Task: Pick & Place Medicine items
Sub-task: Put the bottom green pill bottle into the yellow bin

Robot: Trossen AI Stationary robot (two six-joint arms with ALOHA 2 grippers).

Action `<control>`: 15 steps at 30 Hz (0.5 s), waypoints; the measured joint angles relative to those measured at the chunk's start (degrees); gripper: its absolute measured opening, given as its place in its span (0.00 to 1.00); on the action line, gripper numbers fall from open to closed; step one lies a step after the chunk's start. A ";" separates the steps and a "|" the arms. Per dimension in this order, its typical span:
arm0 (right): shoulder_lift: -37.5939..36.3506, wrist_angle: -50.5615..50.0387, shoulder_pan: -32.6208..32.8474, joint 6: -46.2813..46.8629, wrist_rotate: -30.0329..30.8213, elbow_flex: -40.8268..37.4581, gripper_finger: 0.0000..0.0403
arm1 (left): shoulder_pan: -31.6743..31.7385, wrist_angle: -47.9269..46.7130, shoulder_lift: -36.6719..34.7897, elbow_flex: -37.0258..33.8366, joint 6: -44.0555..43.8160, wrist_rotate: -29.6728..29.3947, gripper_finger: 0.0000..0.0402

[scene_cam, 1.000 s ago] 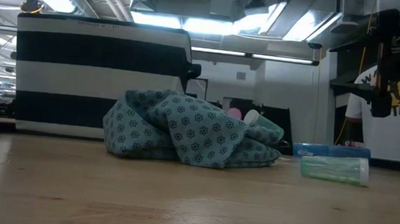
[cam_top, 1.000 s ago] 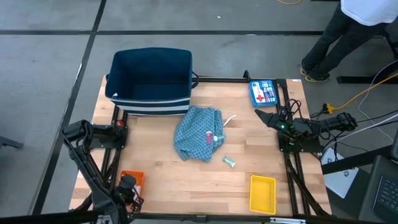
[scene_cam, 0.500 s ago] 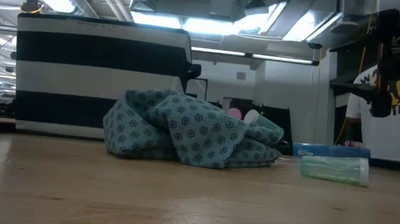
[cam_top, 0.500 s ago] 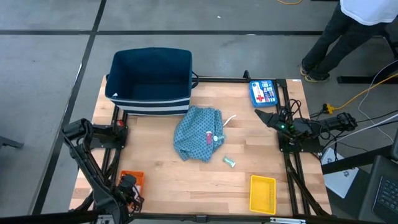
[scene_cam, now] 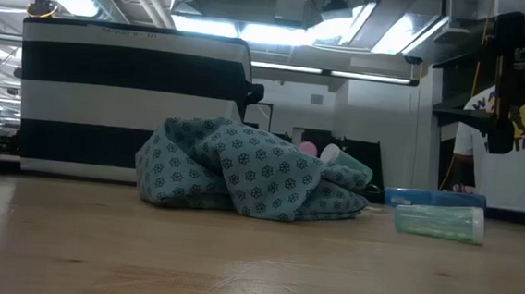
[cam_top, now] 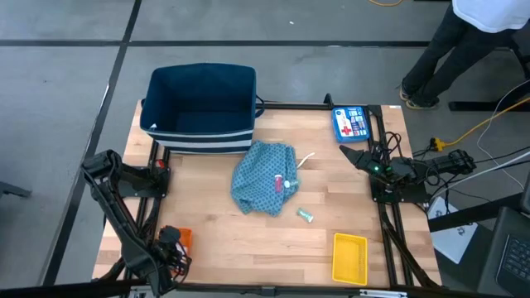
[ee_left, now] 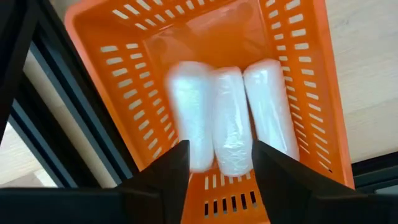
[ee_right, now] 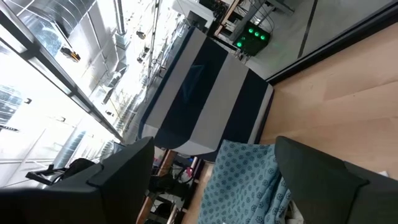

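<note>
Three white tubes (ee_left: 230, 118) lie side by side in an orange basket (ee_left: 124, 37) near the table's near left corner (cam_top: 184, 239). My left gripper (ee_left: 217, 168) hangs open over them (cam_top: 169, 237), one finger on each side of the middle tube. A pink-red piece (cam_top: 277, 182) and a white piece (cam_top: 289, 184) rest on the teal cloth (cam_top: 263, 176). A white stick (cam_top: 305, 158) lies beside the cloth's right edge. The pale green piece (cam_top: 305, 215) lies on the wood (scene_cam: 438, 222). My right gripper (cam_top: 356, 156) waits open at the right edge (ee_right: 214, 186).
A navy striped bin (cam_top: 201, 108) stands at the far left (scene_cam: 131, 101). A blue box with a red cross (cam_top: 351, 122) sits at the far right corner. A yellow basket (cam_top: 349, 258) sits near the near right edge. A person (cam_top: 464, 33) stands beyond the table's far right corner.
My left gripper has shifted a little toward the far edge and now covers more of the orange basket than before. The right arm, the cloth and the loose pieces have kept still.
</note>
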 joint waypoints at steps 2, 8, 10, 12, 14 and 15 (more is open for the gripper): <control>0.00 0.00 -0.02 -0.10 0.00 0.00 0.83 | -0.02 -0.04 0.02 0.00 0.00 0.42 0.45; 0.01 0.00 0.00 -0.11 0.00 0.00 0.83 | -0.04 -0.03 0.02 0.00 -0.24 0.68 0.48; 0.00 0.00 -0.02 -0.05 0.00 0.00 0.83 | 0.15 -0.04 0.02 0.00 -0.22 0.43 0.48; 0.01 0.01 -0.02 0.83 -0.02 -0.01 0.83 | 0.99 -0.25 -0.41 0.00 -0.14 -1.11 0.48; 0.00 0.01 -0.01 1.56 -0.21 -0.02 0.83 | 2.78 -0.54 -1.50 -0.02 1.29 -5.26 0.48; 0.01 0.01 -0.02 1.67 -0.45 -0.01 0.83 | 3.84 -0.43 -2.28 -0.02 2.44 -8.59 0.48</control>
